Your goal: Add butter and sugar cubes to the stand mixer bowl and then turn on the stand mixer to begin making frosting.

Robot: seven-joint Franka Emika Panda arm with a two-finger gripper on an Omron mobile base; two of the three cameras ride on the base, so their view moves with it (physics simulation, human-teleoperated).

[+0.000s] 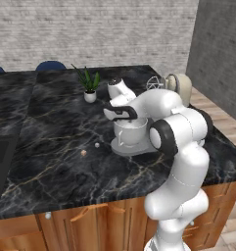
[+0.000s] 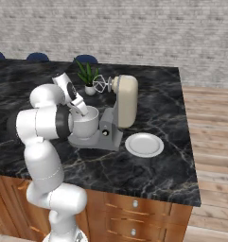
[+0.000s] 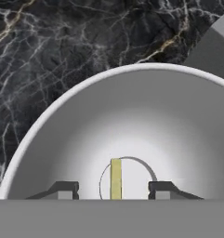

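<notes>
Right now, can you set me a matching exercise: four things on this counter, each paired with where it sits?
Things:
1. plate
2. plant
3. bowl
4. yellow stick

Places:
a. on the mixer's grey base
b. inside the bowl, between the jaws
c. on the counter, right of the mixer
d. on the counter, beyond the mixer

Pairs: 1-c, 2-d, 3-a, 4-b

One stand mixer (image 2: 119, 109), one stand mixer bowl (image 2: 87, 124), one plate (image 2: 144, 144), one potted plant (image 1: 89, 84), two small lumps (image 1: 83, 153)
</notes>
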